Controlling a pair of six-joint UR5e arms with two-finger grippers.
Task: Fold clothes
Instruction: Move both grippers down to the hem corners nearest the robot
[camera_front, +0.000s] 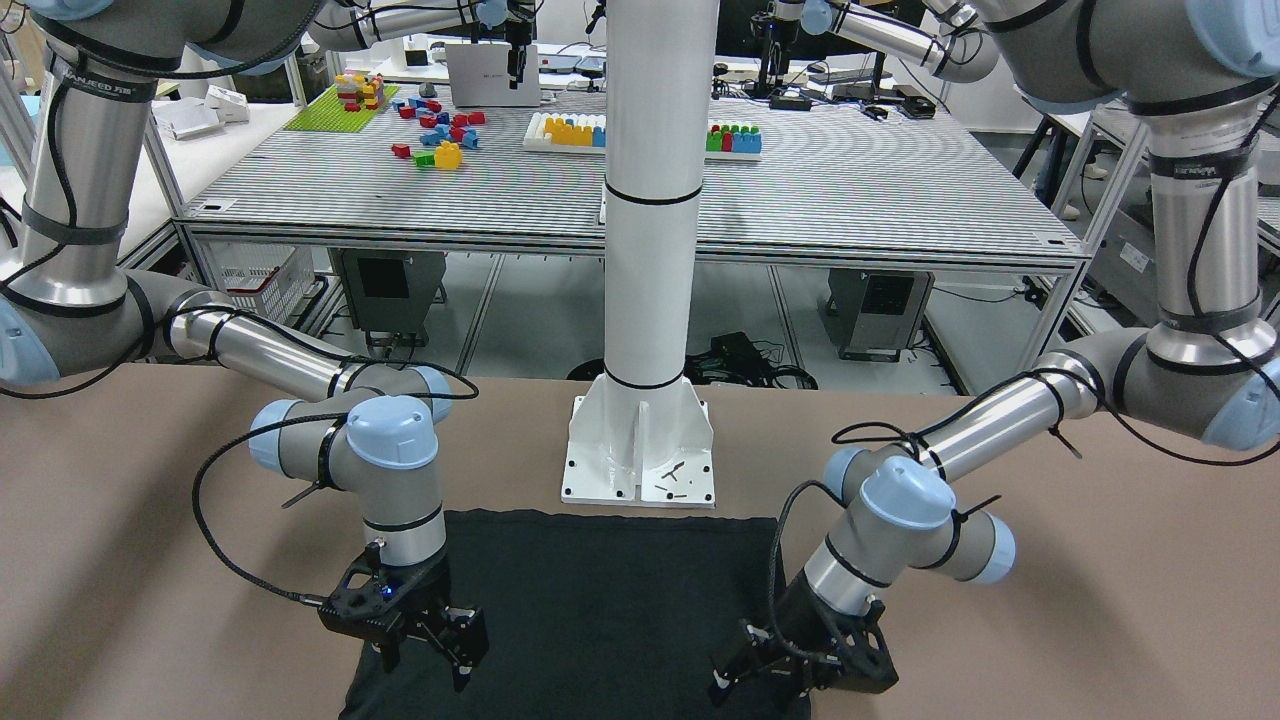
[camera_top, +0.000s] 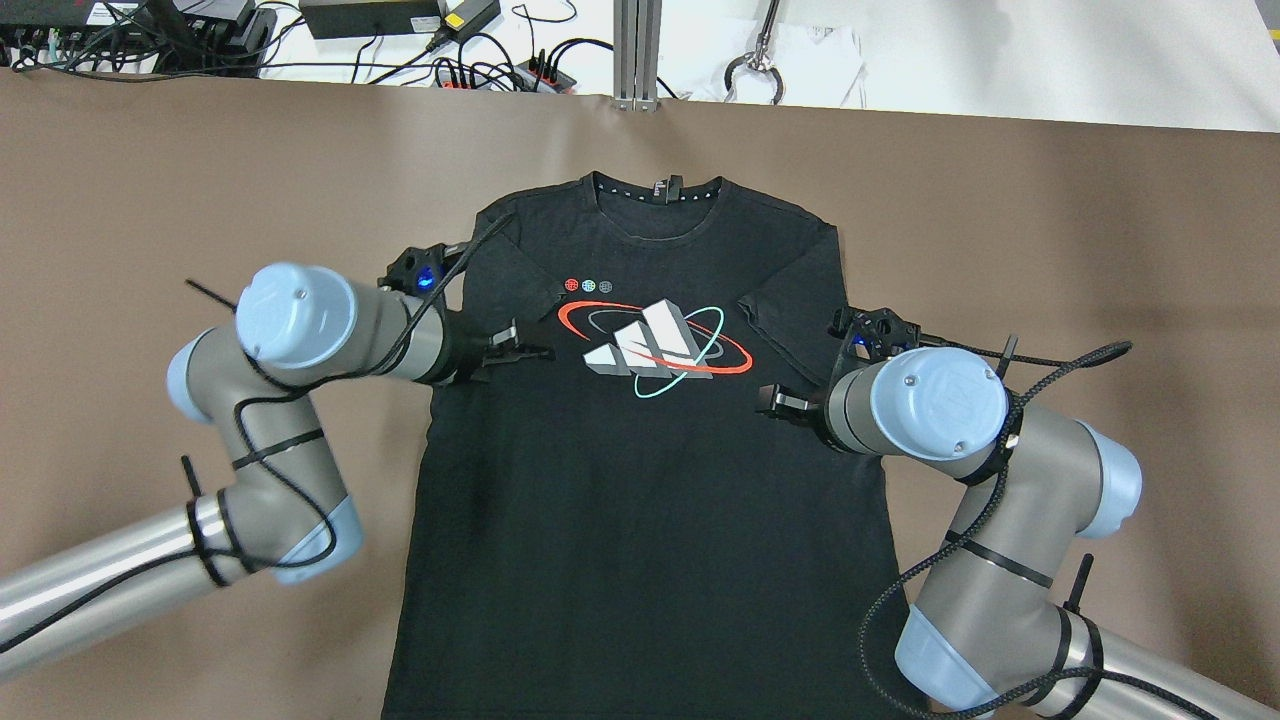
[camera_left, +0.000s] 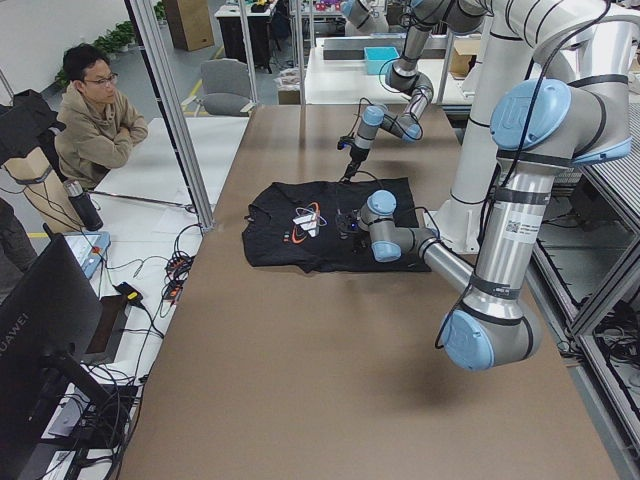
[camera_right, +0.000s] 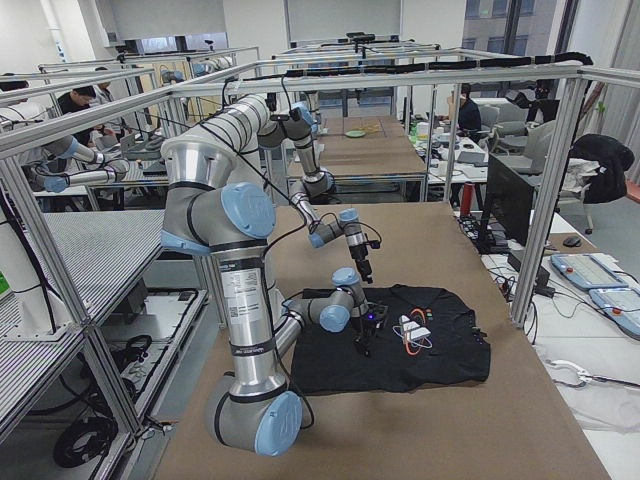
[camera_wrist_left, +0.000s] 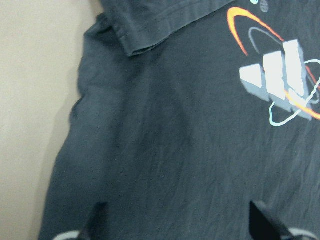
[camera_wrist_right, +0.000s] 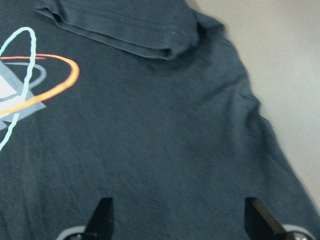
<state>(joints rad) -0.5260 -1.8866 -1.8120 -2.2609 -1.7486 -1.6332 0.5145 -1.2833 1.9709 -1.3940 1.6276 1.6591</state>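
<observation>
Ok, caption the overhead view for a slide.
Left gripper and right gripper, both open, over a black T-shirt, sleeves folded in, on a brown table.

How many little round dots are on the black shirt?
3. They sit in a row on the black shirt, just above the striped logo: a red dot, a greenish dot and a grey dot. None looks hidden.

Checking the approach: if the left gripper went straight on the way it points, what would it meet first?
The left gripper would meet the black T-shirt first, on plain fabric near the folded-in sleeve; nothing seems to lie between, though depth is unclear.
</observation>
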